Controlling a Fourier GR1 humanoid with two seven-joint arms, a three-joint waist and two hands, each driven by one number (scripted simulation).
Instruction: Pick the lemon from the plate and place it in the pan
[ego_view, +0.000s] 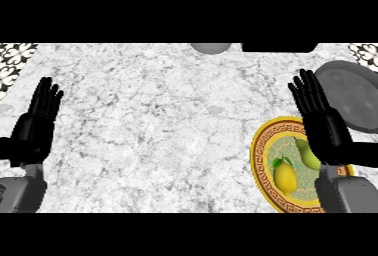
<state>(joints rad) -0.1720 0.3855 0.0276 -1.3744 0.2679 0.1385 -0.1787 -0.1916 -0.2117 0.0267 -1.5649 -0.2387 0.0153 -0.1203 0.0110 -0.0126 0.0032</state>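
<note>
Marble counter (162, 125) w/ one grey pan (353, 95) at far right and one gold-rimmed plate (260, 150) just nearer me. My right hand (319, 120) hangs over the plate's right part, fingers straight, holding nothing, partly covering a green fruit (306, 152). One lemon (286, 176) lies on the plate, left of my wrist. Left hand (35, 125) open, fingers up, at left edge.

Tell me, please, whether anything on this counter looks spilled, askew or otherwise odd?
Nothing stands out. The lemon lies on the patterned plate, the grey pan sits beyond it, and the left hand and right hand are open.
</note>
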